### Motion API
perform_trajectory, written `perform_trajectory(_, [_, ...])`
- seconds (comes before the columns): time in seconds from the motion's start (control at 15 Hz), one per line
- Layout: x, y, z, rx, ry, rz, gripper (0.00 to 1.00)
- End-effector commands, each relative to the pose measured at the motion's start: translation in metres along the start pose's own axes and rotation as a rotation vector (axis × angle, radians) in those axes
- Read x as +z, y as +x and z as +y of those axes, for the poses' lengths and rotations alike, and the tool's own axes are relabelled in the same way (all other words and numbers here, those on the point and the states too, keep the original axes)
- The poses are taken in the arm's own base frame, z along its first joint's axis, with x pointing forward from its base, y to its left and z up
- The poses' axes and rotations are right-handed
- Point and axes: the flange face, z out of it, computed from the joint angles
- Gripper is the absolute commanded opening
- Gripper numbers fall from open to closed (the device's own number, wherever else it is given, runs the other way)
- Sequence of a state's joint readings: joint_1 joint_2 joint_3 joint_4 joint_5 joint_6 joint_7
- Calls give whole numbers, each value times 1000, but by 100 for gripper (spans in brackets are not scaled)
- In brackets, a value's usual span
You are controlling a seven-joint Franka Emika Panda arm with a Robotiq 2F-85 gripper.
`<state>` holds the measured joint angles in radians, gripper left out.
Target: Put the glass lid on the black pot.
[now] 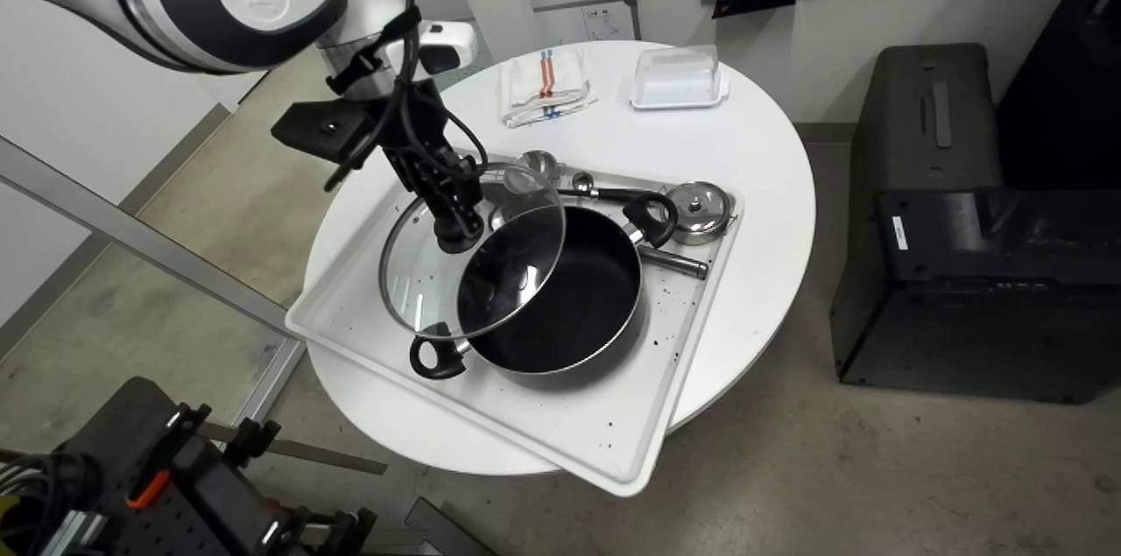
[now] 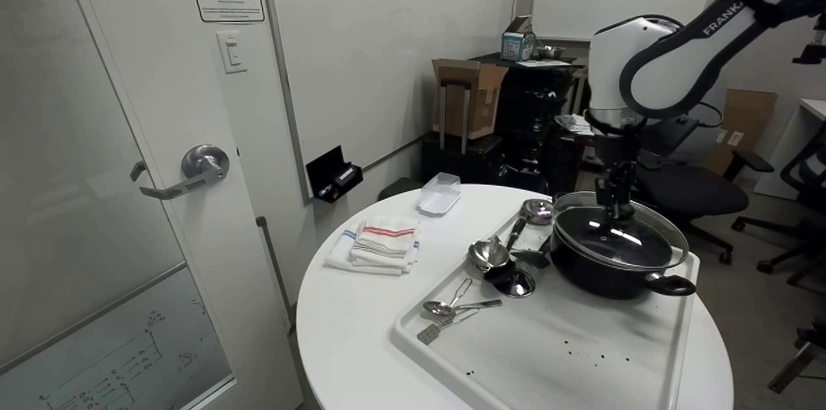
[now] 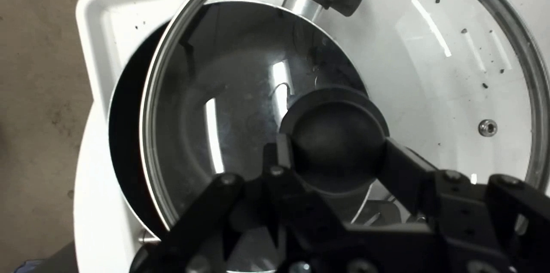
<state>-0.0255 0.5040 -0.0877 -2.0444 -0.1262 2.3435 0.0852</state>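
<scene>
While the gripper (image 3: 337,152) pinches the knob (image 3: 339,135) between its fingers, glass lid (image 1: 477,289) hangs above black pot (image 1: 591,293), overlapping part of it in an exterior view; pot on white tray (image 1: 623,420).

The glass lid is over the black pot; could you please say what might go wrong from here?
In the wrist view the glass lid looks off-centre over the black pot, so lowering it straight might leave it askew. Its edge overlaps a pot handle in an exterior view and could catch there. The gripper holds only the round knob, so the lid may tilt or swivel.
</scene>
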Motion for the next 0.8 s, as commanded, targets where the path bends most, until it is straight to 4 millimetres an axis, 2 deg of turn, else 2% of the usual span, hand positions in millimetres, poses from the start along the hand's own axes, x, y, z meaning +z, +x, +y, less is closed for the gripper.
perform_trajectory(0.0, [-3,12,23,110,24,-35,26])
perform_trajectory(0.73, [26,41,73,329,109,-117,26])
